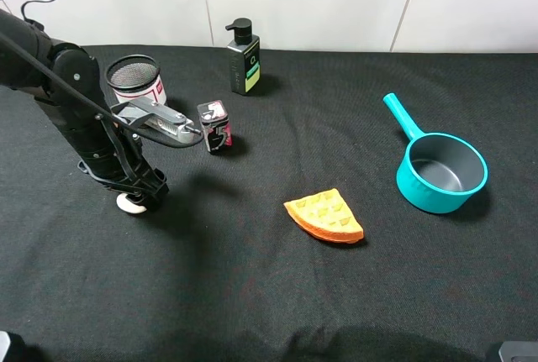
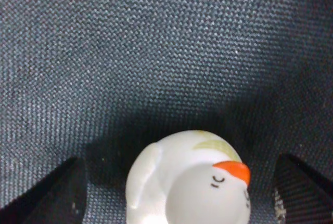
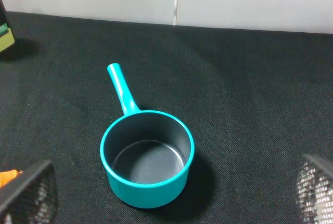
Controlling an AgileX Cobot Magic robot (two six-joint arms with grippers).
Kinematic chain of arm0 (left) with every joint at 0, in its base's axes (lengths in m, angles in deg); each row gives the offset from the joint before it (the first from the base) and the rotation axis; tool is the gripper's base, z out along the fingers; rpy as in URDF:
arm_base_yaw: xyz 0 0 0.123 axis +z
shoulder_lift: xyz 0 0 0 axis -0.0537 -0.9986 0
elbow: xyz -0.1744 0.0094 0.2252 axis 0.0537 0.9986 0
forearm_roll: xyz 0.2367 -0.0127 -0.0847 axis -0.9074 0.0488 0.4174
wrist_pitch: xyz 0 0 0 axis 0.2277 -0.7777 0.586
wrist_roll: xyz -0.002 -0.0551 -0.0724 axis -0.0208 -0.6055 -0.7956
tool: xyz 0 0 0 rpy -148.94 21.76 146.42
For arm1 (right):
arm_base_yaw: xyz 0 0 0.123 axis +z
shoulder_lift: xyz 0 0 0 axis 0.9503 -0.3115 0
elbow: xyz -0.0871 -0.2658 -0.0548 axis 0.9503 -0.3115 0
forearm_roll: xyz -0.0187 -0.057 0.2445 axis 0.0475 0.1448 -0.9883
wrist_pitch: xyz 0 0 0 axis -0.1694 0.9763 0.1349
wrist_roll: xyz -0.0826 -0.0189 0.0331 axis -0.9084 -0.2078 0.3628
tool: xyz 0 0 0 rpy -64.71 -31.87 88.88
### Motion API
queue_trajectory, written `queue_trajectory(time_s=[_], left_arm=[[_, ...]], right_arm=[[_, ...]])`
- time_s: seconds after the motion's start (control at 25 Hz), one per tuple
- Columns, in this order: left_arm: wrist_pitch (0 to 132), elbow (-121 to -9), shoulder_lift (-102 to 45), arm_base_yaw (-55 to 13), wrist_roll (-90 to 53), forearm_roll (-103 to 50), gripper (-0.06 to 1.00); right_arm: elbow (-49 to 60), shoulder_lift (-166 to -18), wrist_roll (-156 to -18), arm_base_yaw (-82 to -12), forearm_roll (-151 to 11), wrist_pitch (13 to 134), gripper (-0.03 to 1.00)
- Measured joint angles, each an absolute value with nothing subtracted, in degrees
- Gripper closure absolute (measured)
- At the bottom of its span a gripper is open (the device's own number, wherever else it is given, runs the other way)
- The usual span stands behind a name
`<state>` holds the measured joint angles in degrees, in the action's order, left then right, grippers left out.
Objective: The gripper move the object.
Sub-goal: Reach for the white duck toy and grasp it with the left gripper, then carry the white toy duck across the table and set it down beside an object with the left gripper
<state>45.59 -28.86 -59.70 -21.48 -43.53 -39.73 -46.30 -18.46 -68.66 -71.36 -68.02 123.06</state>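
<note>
Left tool (image 1: 137,195) set low at the desk (image 1: 252,295), straddling the object of the task, a white duck toy (image 2: 184,182) with an orange beak. In the left wrist view the two black fingers (image 2: 52,193) stand wide apart, one on each side of the toy, with dark cloth visible between each finger and the duck. The tool is thus spread open and has hold of nothing. The duck rests on the desk between the fingers, roughly centred in the gap and apparently untouched. By this evidence the approach and alignment look complete. Closing on the toy, lifting it, carrying it and setting it down all remain, and the task names no destination. The right tool (image 3: 173,192) is likewise spread wide and empty. It is held up facing a teal saucepan (image 3: 147,156), well apart from the duck, and appears to take no part in this step. A waffle wedge (image 1: 325,217) lies well beyond the left tool toward the right arm. A small box (image 1: 215,125) and a mesh cup (image 1: 134,79) stand near the left arm, on the far side of the tool.
</note>
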Motion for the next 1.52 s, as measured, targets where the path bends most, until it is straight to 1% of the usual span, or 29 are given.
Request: queue_trajectory(time_s=[0.48, 0.56, 0.8, 0.96, 1.52], left_arm=[[45.6, -28.9, -59.7, -21.5, -43.5, -39.7, 0.19], [45.6, -28.9, -59.7, -21.5, -43.5, -39.7, 0.22], [45.5, -28.9, -59.7, -21.5, -43.8, -39.7, 0.39], [45.4, -28.9, -59.7, -21.5, -44.0, -39.7, 0.44], [44.0, -28.9, -59.7, -21.5, -45.3, -39.7, 0.46]], right_arm=[[-46.3, -18.5, -68.7, -71.4, -68.0, 123.1, 0.27], [-46.3, -18.5, -68.7, -71.4, -68.0, 123.1, 0.27], [-46.3, -18.5, -68.7, -71.4, -68.0, 123.1, 0.27], [-46.3, -18.5, -68.7, -71.4, -68.0, 123.1, 0.27], [-46.3, -18.5, -68.7, -71.4, -68.0, 123.1, 0.27]])
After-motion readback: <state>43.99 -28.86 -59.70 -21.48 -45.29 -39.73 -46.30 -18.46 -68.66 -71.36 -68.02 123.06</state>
